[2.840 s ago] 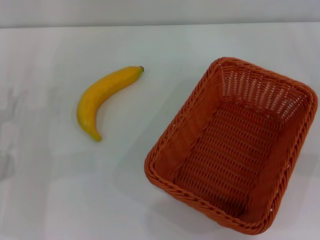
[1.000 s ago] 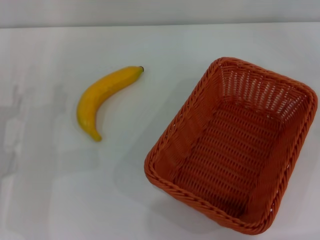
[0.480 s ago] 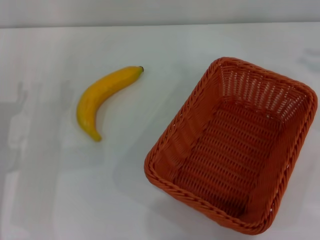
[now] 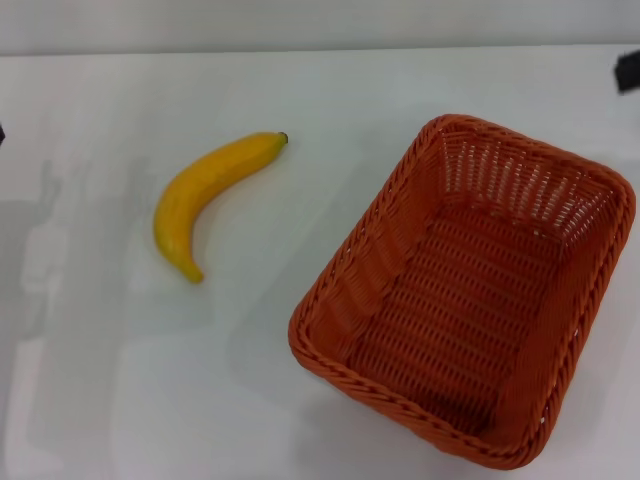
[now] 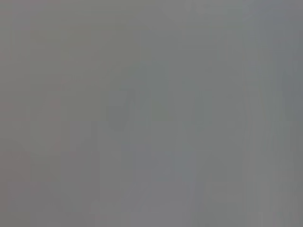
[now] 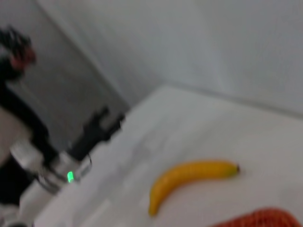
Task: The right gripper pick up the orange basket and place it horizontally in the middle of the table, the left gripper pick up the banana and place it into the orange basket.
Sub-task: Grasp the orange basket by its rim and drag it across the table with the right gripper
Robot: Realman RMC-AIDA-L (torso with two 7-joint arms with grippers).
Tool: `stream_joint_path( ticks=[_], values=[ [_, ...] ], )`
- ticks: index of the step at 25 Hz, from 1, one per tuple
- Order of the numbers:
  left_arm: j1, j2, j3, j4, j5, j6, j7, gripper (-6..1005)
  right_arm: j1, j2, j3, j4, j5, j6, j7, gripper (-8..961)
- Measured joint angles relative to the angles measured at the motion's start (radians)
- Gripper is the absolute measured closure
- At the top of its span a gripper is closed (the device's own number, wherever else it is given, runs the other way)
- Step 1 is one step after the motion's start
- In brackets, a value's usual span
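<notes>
Opening step, nothing grasped. The basket lies skewed on the bench at right, the banana well apart. The right gripper is barely seen (finger state cannot be told); the left gripper likewise barely seen (fingers open). A rim grasp is required next.

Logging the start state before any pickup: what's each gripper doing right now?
Left gripper: off the table's left edge, holding nothing; open.
Right gripper: at the far right edge, only a corner visible; open or shut cannot be told.
</notes>
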Motion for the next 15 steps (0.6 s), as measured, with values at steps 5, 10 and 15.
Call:
stream_joint_path(
  ticks=[5, 10, 15],
  values=[
    [0.0, -0.002, 0.001, 0.0, 0.009, -0.009, 0.0, 136, 0.029, 0.065, -0.014, -0.11, -0.137, 0.032, 0.032, 257],
    [0.0, -0.002, 0.001, 0.001, 0.013, -0.01, 0.0, 137, 0.079, 0.105, -0.03, -0.159, -0.271, 0.044, 0.06, 257],
    [0.0, -0.002, 0.002, 0.0, 0.025, -0.01, 0.0, 137, 0.123, 0.152, -0.044, -0.199, -0.419, 0.051, 0.108, 256]
  ],
)
